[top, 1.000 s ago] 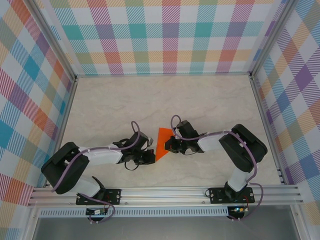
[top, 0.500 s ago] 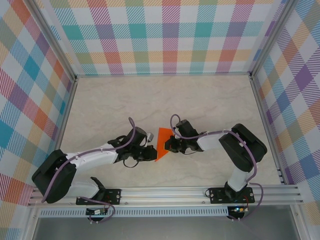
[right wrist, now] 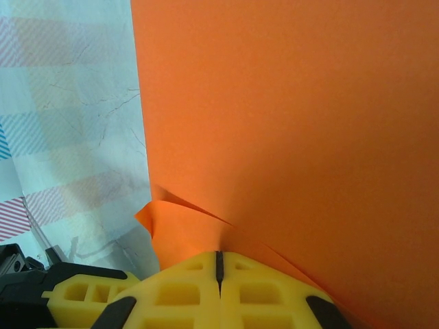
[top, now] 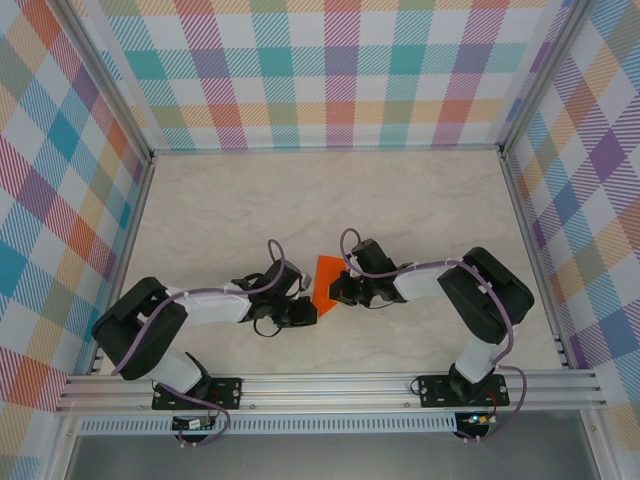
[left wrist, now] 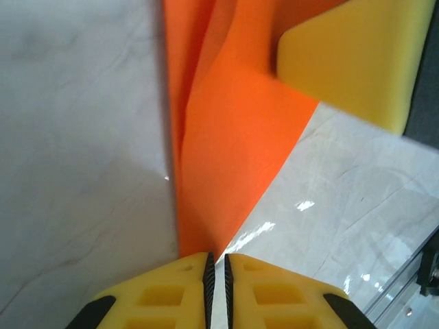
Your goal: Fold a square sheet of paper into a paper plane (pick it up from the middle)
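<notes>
The square sheet of paper [top: 325,283] is bright orange and folded into a pointed triangle, lying flat between my two grippers at the table's middle front. My right gripper [top: 338,290] is shut on its right edge; in the right wrist view the jaws [right wrist: 219,255] pinch the paper [right wrist: 288,123], which buckles into a small curl beside them. My left gripper [top: 308,309] sits at the sheet's lower point. In the left wrist view its jaws [left wrist: 218,258] stand a narrow slit apart, the tip of the paper [left wrist: 233,151] ending at the left pad, table showing through the slit.
The marble tabletop [top: 250,210] is walled by plaid panels at the left, back and right. An aluminium rail [top: 330,385] runs along the near edge by the arm bases. A yellow finger of the right gripper [left wrist: 350,62] lies on the paper, close ahead of my left jaws.
My left jaws have parted slightly from shut. The left arm stretched out, then drew its elbow back in. The right arm and the paper have hardly moved.
</notes>
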You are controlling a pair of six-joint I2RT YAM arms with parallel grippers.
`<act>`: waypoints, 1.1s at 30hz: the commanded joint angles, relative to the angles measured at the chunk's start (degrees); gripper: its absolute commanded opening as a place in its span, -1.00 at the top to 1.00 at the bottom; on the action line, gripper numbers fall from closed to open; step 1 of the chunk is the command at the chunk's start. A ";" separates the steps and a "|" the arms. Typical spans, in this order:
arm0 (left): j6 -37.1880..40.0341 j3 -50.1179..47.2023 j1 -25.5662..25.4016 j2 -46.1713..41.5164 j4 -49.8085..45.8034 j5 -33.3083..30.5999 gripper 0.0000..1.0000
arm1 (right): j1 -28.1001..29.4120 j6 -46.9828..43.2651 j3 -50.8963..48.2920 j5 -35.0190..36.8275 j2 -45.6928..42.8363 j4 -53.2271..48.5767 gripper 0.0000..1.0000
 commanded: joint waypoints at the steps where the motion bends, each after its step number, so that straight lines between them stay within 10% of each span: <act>1: 0.69 -3.38 -0.08 -4.31 -7.85 -1.32 0.70 | 0.27 -2.50 -0.05 3.25 1.66 -5.90 1.00; 12: 0.06 0.44 -0.04 -15.72 -11.76 -4.62 0.62 | 0.36 -2.38 0.23 2.27 1.08 -5.55 0.99; 33: 2.21 9.24 0.07 9.74 -6.58 -6.37 0.86 | 0.36 -1.24 2.66 2.23 -1.97 -6.37 0.95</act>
